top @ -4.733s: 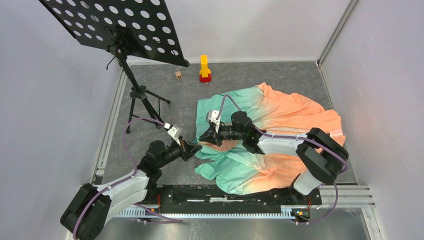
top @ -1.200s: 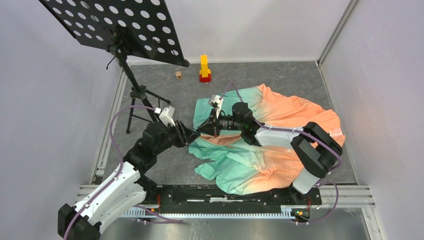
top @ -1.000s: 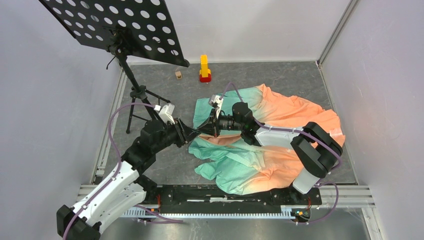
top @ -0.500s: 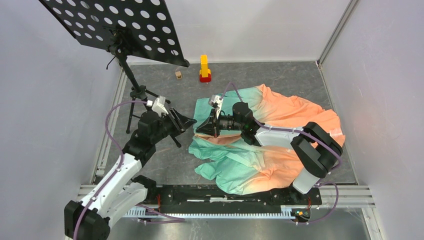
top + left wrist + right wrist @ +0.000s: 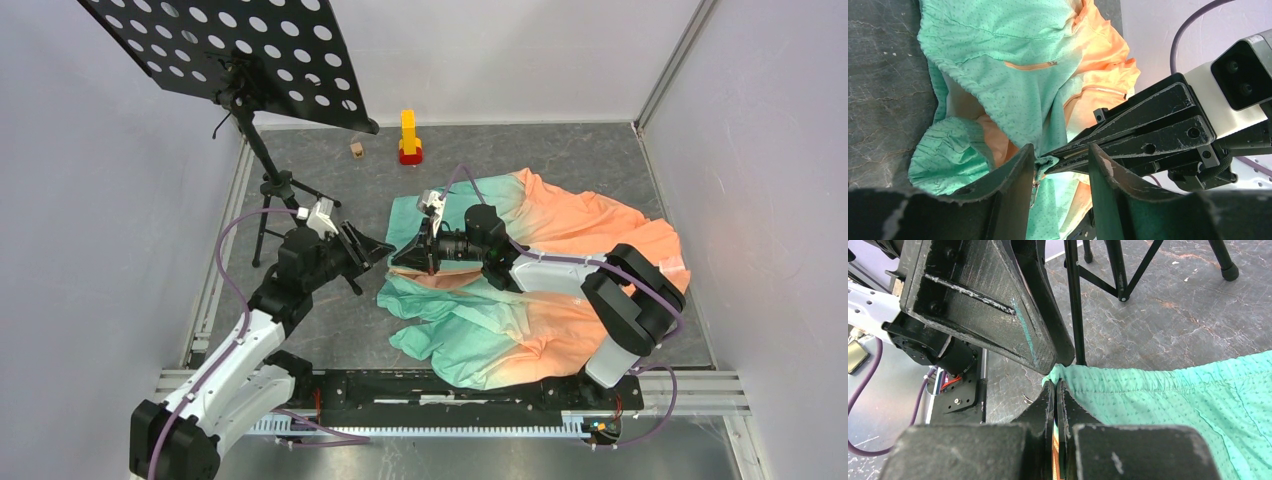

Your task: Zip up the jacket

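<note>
Mint-to-peach fabric: the jacket (image 5: 590,225) is thin, dimpled cloth, crumpled in soft folds on the right half of the table, green toward the left, orange toward the right
Jacket trim: an orange pocket zip (image 5: 1030,65) runs as a short straight strip across the green panel, and the hem is gathered and puckered
Right gripper (image 5: 394,262): long black wedge-shaped fingers, pressed flat together on a green corner at the jacket's left edge, holding it up off the table
Zip pull (image 5: 1034,187): a small metal piece hangs under the pinched corner, just beside one left finger
Left gripper (image 5: 372,258): jaws apart with nothing between them; its scuffed black fingers (image 5: 1015,175) frame the right gripper's tip, close to the pinched cloth, and contact cannot be told
Table (image 5: 335,320): dark grey, marbled, matte
Music stand (image 5: 220,50): black perforated plate on a thin tripod, far left
Far edge: a yellow post on a red base (image 5: 408,135) and a small wooden cube (image 5: 356,149), well apart from the jacket
</note>
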Robot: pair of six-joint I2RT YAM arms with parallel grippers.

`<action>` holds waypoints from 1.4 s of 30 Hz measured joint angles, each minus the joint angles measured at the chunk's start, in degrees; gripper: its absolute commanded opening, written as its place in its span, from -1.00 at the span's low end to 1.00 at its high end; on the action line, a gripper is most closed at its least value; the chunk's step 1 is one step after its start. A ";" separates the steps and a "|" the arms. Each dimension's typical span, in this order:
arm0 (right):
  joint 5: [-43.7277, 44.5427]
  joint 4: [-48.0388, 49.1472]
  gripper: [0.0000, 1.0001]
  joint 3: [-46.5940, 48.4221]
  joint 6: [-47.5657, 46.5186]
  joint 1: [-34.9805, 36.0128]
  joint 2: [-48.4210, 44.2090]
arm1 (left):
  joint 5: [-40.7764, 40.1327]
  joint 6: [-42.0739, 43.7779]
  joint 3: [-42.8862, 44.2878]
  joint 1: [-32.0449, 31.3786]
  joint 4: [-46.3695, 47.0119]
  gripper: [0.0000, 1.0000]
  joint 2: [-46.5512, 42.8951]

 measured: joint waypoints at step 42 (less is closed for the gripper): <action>1.27 1.79 -0.54 -0.68 0.98 0.22 -0.11 | -4.22 -7.19 -5.95 -2.01 8.39 -0.96 -0.48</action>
